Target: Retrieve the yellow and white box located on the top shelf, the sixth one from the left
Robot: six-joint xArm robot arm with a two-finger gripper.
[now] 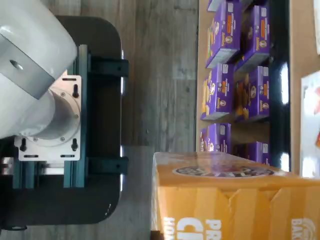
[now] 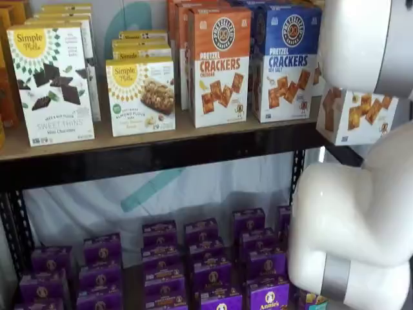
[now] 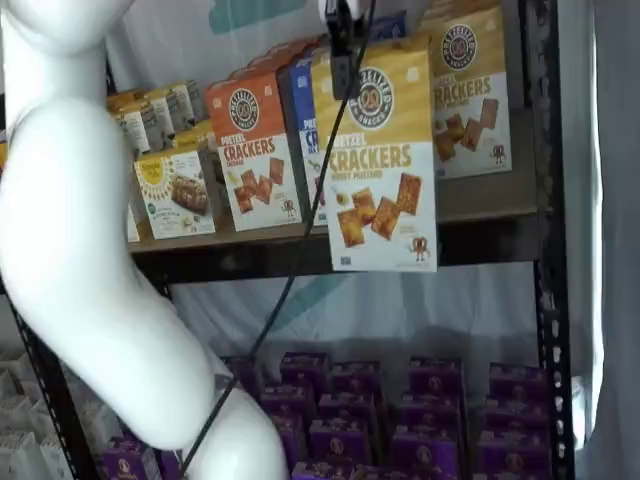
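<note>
Shelving fills both shelf views: dark top shelf [image 3: 480, 238] with black front rail and uprights, small purple boxes [image 3: 350, 400] on the level below, pale sheet behind.

Status: I judge the pick itself done. The yellow and white box [image 3: 380, 160] hangs in front of the rail, its white lower part dropping past the board edge, so it looks clear of the row and off the shelf. In a shelf view only its tilted white lower corner shows past my arm [image 2: 356, 116]. The wrist view shows its yellow-gold top and round logo close up [image 1: 225, 200], purple boxes and floor beyond.

My hand [image 3: 342, 45]: black fingers come down from the view's upper edge onto the carton's top, cable running beside. With the carton hanging off the shelf, I read them as clamped on it.

Left to do, as I judge it: back away from the shelving and deliver the carton. No drop-off spot is visible.

Around:
- orange-topped crackers carton [image 3: 255, 150] and blue-topped crackers carton [image 2: 287, 61] stand upright on the shelf, just beside the lifted carton's path
- another yellow-topped carton [image 3: 470, 95] sits behind and to one side
- Simple Mills boxes [image 2: 51, 81] are well apart

In the way: rail and upright are near the carton's lower edge. My own arm hides most of the carton in one shelf view.
</note>
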